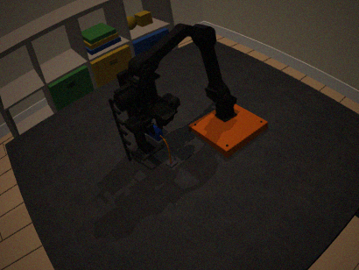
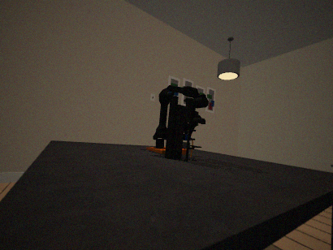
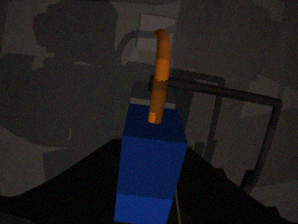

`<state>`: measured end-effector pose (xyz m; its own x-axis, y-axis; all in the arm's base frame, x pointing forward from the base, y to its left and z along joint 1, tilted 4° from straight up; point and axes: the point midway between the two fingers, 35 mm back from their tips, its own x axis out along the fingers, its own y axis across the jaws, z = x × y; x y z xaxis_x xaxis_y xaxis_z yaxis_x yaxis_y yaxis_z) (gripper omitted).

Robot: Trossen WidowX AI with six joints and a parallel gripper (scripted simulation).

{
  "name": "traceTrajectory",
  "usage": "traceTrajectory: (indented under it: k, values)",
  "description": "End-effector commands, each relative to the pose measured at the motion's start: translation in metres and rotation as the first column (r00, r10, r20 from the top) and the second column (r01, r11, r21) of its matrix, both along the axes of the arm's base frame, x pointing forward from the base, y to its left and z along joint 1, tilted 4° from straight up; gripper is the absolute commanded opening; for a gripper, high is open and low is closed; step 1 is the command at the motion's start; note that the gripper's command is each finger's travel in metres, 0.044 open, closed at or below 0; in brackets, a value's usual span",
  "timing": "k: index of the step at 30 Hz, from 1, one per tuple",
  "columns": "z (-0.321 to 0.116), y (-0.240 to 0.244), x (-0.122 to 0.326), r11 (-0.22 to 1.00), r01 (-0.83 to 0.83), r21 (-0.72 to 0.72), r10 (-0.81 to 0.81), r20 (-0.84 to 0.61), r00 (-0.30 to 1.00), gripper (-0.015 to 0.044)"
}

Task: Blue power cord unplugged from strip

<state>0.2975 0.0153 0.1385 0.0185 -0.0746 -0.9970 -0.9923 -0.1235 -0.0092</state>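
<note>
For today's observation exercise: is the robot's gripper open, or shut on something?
Shut on the blue plug. In the wrist view the gripper has the plug between its dark fingers, with the orange cord running away from it.

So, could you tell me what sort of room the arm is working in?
Probably a living room or playroom: a cube shelf with coloured bins, a dark tabletop above wooden flooring, and a hanging lamp near framed pictures.

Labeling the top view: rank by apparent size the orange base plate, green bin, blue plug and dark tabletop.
1. dark tabletop
2. orange base plate
3. green bin, though it sits farther from the camera
4. blue plug, partly hidden by the arm
</note>
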Motion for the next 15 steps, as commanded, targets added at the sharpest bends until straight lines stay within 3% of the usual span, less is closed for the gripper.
traceTrajectory:
  k: [1,15]
  values:
    - [0.0,0.009,0.0,1.0,0.0,0.007,0.0,-0.001,1.0,0.0]
    - [-0.002,0.032,-0.002,1.0,-0.002,0.009,0.002,-0.001,1.0,0.0]
